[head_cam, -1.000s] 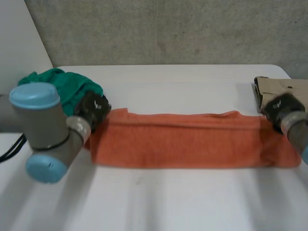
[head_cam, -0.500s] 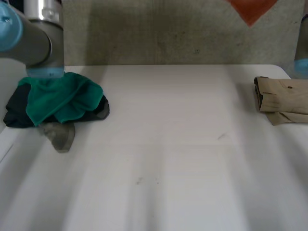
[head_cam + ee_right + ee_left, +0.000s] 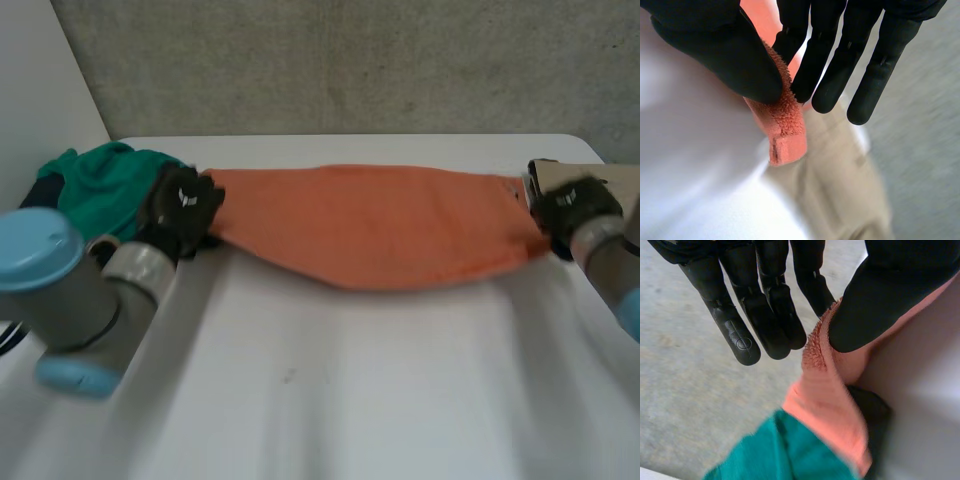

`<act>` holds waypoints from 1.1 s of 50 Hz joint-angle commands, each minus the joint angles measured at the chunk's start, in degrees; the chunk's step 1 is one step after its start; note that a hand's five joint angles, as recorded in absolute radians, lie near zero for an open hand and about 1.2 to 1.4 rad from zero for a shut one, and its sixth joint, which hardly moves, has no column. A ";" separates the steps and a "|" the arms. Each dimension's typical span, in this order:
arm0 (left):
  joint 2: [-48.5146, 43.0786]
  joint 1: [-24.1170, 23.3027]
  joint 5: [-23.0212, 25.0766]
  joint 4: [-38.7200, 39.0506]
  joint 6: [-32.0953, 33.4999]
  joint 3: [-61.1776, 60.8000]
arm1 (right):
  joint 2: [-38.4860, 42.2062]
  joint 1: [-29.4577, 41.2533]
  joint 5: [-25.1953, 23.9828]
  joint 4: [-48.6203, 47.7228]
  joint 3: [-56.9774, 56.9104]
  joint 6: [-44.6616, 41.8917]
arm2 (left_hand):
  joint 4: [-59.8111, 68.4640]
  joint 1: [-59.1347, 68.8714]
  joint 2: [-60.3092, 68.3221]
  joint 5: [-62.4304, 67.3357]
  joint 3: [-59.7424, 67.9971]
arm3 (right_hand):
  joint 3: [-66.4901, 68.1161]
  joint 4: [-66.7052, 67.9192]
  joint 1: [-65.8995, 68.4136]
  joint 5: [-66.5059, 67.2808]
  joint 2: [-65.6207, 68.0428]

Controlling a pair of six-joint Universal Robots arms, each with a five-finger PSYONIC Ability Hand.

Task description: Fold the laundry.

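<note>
An orange towel (image 3: 375, 225) hangs stretched between my two hands above the white table (image 3: 350, 400), sagging in the middle. My left hand (image 3: 183, 205) pinches its left end; in the left wrist view the thumb (image 3: 880, 300) presses the orange towel (image 3: 825, 390) against the straight fingers (image 3: 775, 305). My right hand (image 3: 572, 208) pinches the right end; in the right wrist view the thumb (image 3: 725, 55) and fingers (image 3: 840, 55) clamp an orange towel corner (image 3: 782, 127).
A green cloth (image 3: 105, 190) lies heaped on dark clothes at the table's left, just behind my left hand, and shows as green cloth (image 3: 785, 455) under the towel end. A folded tan garment (image 3: 600, 185) lies at the right edge, beneath my right hand (image 3: 840, 195).
A second ago the towel was held stretched as a long strip low over the table. Both hands then swung it up high, and now it is lower again, held stretched farther back.
</note>
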 commanded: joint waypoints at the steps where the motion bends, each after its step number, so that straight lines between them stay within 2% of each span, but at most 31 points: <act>1: 18.90 -0.11 -0.91 -18.50 9.99 -15.83 | -14.16 -5.30 -0.16 11.95 14.10 -11.55 | 10.93 14.50 11.06 11.98 11.38 | 11.60 11.16 16.26 10.63 11.95; 4: 23.67 0.06 -1.00 -29.87 11.23 -18.48 | -20.31 -7.58 0.01 14.94 19.29 -17.97 | 10.93 14.50 11.06 11.98 11.38 | 11.60 11.16 16.26 10.63 11.95; 5: 25.94 0.15 -1.17 -37.48 11.41 -19.79 | -21.54 -8.20 0.10 15.56 20.26 -19.12 | 10.93 14.50 11.06 11.98 11.38 | 11.60 11.16 16.26 10.63 11.95; 9: 29.47 0.06 -0.48 -51.58 11.06 -21.47 | -25.51 -10.05 -0.08 17.67 23.69 -22.38 | 10.93 14.50 11.06 11.98 11.38 | 11.60 11.16 16.26 10.63 11.95; 12: 29.66 -0.29 -0.47 -52.15 10.97 -21.47 | -25.95 -10.22 -0.60 18.20 24.75 -22.38 | 10.93 14.50 11.06 11.98 11.38 | 11.60 11.16 16.26 10.63 11.95; 19: 26.77 -0.73 -0.56 -44.51 11.15 -17.61 | -25.69 -10.14 -1.74 16.89 24.76 -22.03 | 10.93 14.50 11.06 11.98 11.38 | 11.60 11.16 16.26 10.63 11.95; 24: 18.17 -0.82 -1.35 -34.42 11.85 -11.21 | -21.13 -9.70 -3.68 11.10 22.74 -19.31 | 10.93 14.50 11.06 11.98 11.38 | 11.60 11.16 16.26 10.63 11.95; 29: 8.85 -0.73 -1.35 -28.60 11.85 -3.91 | -15.85 -9.52 -3.94 4.67 18.61 -15.36 | 10.93 14.50 11.06 11.98 11.38 | 11.60 11.16 16.26 10.63 11.95; 33: 0.50 -0.73 -1.44 -25.43 12.03 4.08 | -9.70 -8.30 -3.86 -0.16 12.90 -12.46 | 10.93 14.50 11.06 11.98 11.38 | 11.60 11.16 16.26 10.63 11.95; 36: -5.84 -0.20 -1.53 -24.11 12.20 12.17 | -4.16 -4.78 -2.89 -3.06 6.05 -11.14 | 10.93 14.50 11.06 11.98 11.38 | 11.60 11.16 16.26 10.63 11.95; 43: -13.75 0.06 -1.70 -20.08 12.90 39.93 | 0.68 -0.73 4.93 -10.88 -16.09 -4.73 | 10.93 14.50 11.06 11.98 11.38 | 11.60 11.16 16.26 10.63 11.95; 47: -14.90 0.06 -1.35 -11.12 11.32 53.30 | -0.37 -0.38 5.46 -22.19 -26.02 3.43 | 10.93 14.50 11.06 11.98 11.38 | 11.60 11.16 16.26 10.63 11.95; 48: -14.99 0.24 -1.35 -6.49 10.19 56.71 | -0.81 -0.47 5.72 -24.32 -26.92 4.41 | 10.93 14.50 11.06 11.98 11.38 | 11.60 11.16 16.26 10.63 11.95; 52: -14.64 1.55 -1.62 3.46 4.40 61.22 | -2.48 -0.12 6.16 -30.04 -29.30 5.92 | 10.93 14.50 11.06 11.98 11.38 | 11.60 11.16 16.26 10.63 11.95; 55: -14.38 2.70 -1.88 4.81 0.35 61.93 | -2.40 0.41 6.25 -30.23 -30.35 5.92 | 10.93 14.50 11.06 11.98 11.38 | 11.60 11.16 16.26 10.63 11.95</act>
